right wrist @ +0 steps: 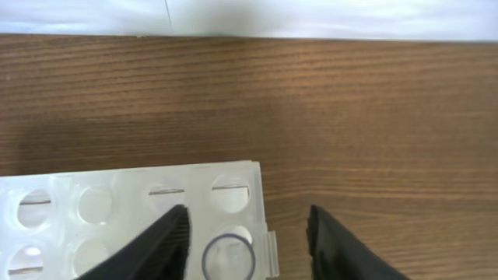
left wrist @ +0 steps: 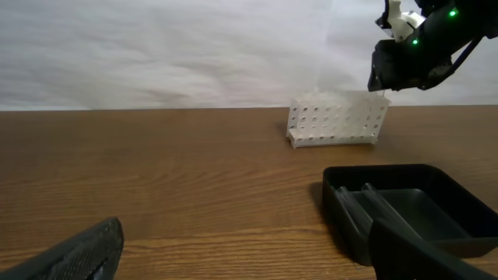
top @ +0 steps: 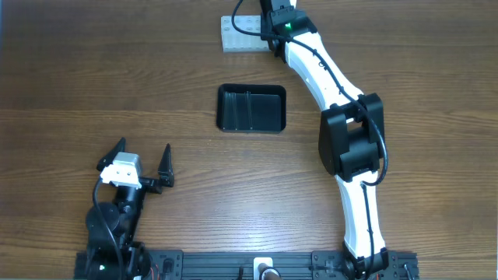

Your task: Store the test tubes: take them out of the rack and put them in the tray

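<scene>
1. Right claw (right wrist: 247, 247): jaws partly open and closing, gripping nothing. It hovers over one end of the rack (right wrist: 117, 206), with one finger on either side of the corner hole.
2. That corner hole holds a test tube (right wrist: 228, 257), seen as a clear round rim. It stands upright and neither finger touches it.
3. The neighbouring holes look empty, and wood grain shows through several of them.
4. The rack stands at the far side of the table (top: 93, 70).
5. Tray (top: 219, 109): black, at mid-table, between the rack and the arm bases and apart from the rack. Faint lengthwise lines run along its floor. I cannot tell whether they are clear tubes lying there or moulded ribs.
6. Left claw (top: 142, 157): wide open and empty, close to its own base, well apart from tray and rack.
7. Judgement: at least one tube is not yet pulled, and no grasp has been made on it. Most visible holes look cleared, so the task is probably in its late part.
</scene>
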